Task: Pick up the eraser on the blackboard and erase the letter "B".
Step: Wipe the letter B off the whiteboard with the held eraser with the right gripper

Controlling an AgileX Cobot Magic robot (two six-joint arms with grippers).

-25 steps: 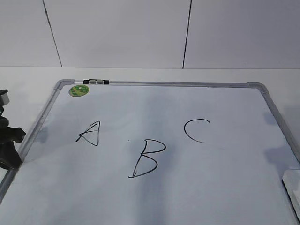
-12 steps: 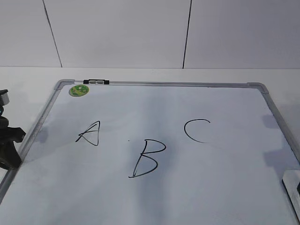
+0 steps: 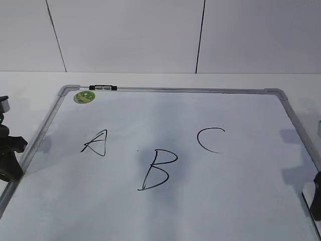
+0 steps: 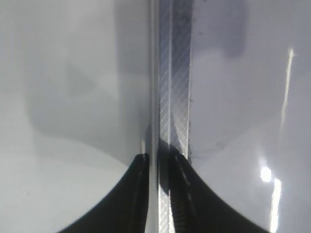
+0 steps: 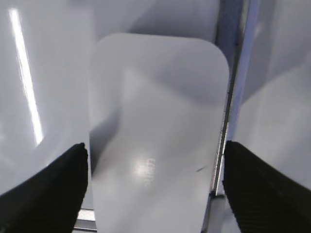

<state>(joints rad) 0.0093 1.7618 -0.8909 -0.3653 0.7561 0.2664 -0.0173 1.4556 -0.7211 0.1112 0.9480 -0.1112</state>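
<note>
The blackboard (image 3: 241, 175) is a white board with a silver frame, lying flat. The letter "B" (image 3: 158, 169) is drawn in black near its middle. The eraser (image 5: 155, 136), a flat white rounded block with small grey marking, lies by the board's right frame; only a sliver of the eraser (image 3: 307, 192) shows in the exterior view. My right gripper (image 5: 155, 165) is open, with one finger on each side of the eraser, and this right gripper (image 3: 317, 198) shows dark at the right edge. My left gripper (image 4: 159, 162) is closed on the left frame; it also shows in the exterior view (image 3: 9, 158).
An "A" (image 3: 95, 143) is left of the "B" and a "C" (image 3: 209, 139) is to its upper right. A black-and-silver marker (image 3: 103, 88) lies on the top frame beside a round green sticker (image 3: 84, 97). A white wall stands behind the table.
My right gripper has come into the exterior view at the lower right and now covers most of the eraser's edge. The left gripper has not moved.
</note>
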